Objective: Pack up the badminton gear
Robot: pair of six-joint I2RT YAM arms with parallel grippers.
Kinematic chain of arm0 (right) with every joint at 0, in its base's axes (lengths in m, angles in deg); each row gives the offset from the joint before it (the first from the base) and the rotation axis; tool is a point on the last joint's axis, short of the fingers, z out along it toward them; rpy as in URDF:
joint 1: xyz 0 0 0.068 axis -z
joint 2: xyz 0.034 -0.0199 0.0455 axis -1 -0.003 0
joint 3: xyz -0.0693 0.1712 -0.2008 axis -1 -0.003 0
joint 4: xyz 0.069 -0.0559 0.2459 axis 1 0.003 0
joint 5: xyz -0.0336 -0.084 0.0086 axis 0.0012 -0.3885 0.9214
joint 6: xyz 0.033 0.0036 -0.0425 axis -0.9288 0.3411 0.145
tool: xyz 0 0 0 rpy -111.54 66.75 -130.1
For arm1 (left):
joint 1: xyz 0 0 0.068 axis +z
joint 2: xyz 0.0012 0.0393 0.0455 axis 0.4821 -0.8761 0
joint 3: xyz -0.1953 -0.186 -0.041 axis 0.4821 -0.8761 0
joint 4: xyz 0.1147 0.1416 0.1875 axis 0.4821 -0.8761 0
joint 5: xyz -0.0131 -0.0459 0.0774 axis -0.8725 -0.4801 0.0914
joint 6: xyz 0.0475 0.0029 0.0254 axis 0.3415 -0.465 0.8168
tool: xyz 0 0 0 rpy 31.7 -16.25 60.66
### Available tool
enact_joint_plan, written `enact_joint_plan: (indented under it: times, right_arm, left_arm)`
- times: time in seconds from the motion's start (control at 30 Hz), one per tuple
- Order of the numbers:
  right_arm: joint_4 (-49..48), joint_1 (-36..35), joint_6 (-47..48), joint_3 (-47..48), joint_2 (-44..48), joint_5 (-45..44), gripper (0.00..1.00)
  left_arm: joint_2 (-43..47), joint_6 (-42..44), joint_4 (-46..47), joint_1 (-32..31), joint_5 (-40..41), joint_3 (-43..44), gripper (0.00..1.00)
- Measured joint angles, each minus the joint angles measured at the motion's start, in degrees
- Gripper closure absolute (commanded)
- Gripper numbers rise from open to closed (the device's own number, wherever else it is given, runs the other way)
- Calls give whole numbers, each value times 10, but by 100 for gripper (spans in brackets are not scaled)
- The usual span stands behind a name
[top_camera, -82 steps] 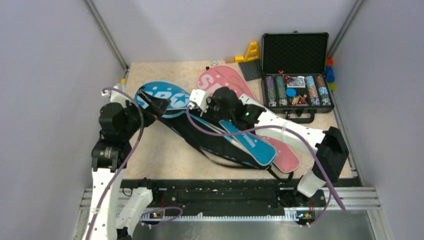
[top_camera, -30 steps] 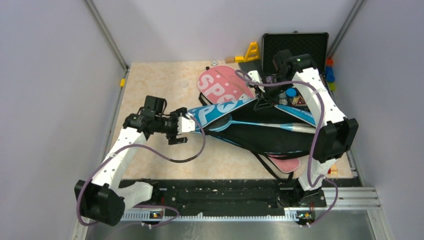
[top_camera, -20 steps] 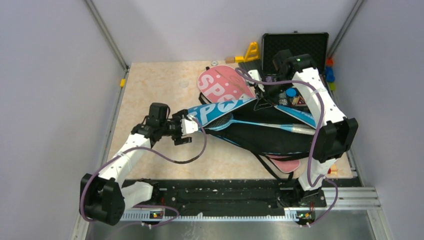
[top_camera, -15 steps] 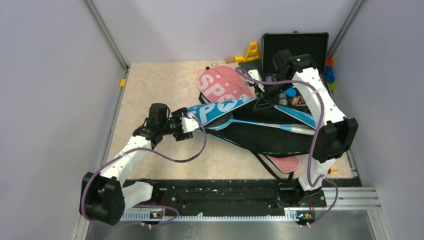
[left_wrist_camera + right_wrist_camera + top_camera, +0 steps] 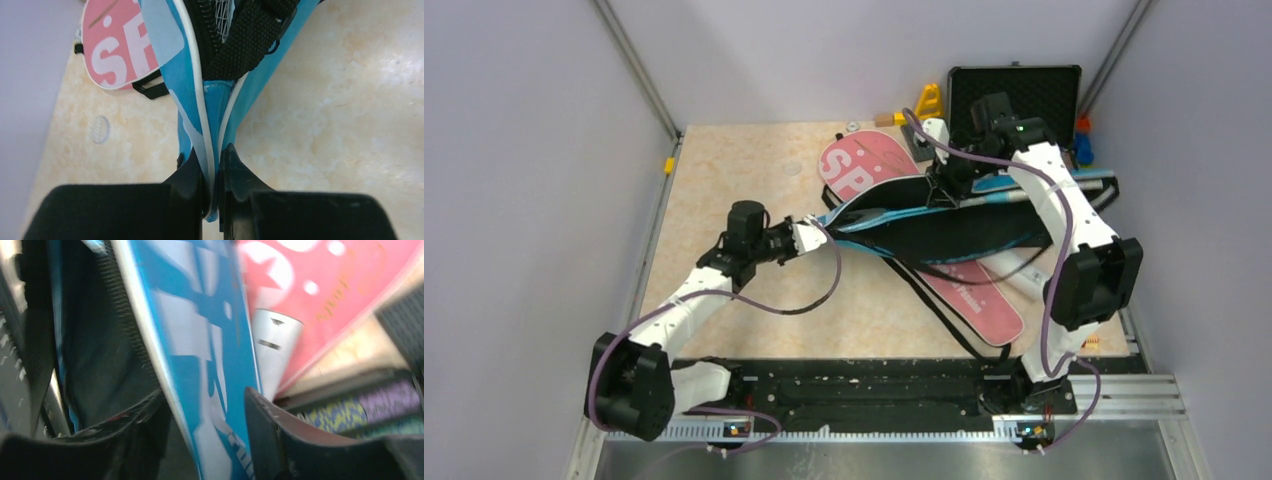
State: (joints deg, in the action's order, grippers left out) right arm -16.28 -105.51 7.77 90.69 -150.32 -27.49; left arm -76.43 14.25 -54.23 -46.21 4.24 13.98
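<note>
The blue "SPORT" cover (image 5: 864,212) hangs stretched on edge between my two grippers, its black zipped inside open toward the front. My left gripper (image 5: 812,233) is shut on the cover's pointed tip (image 5: 220,100), pinched between both fingers. Racket strings (image 5: 222,20) show inside the opening. Near the cover's middle my right gripper (image 5: 946,185) stands open, with the cover's blue flap (image 5: 200,340) loose between its fingers (image 5: 270,425). The pink cover (image 5: 859,160) lies flat beneath and behind. A white cylindrical end (image 5: 274,347) rests on the pink cover (image 5: 320,275).
The open black case of poker chips (image 5: 1024,95) stands at the back right, its chips (image 5: 350,410) close to my right fingers. A yellow toy (image 5: 927,103) sits at the back edge. A black strap (image 5: 939,305) trails forward. Grey walls close both sides.
My left gripper closed on the blue cover's tip. My right gripper opened and shifted right. The blue cover rose from lying flat to standing on edge, uncovering more of the pink cover.
</note>
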Motion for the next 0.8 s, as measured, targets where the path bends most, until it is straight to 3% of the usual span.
enact_joint_plan:
  times: [0.2, 0.3, 0.57, 0.8]
  right_arm:
    - [-292, 0, -237, -171, 75, -148, 21]
    - [-377, -8, -306, -235, 125, -189, 14]
    - [-548, -74, -479, -397, 300, -240, 25]
    - [-576, -100, -571, -455, 305, -203, 34]
  left_arm:
    - [35, -105, -83, -16, 7, 42, 100]
    - [59, -130, -131, -44, 16, 50, 100]
    - [70, -162, -225, -143, 78, 93, 100]
    - [67, -165, -237, -165, 102, 101, 100]
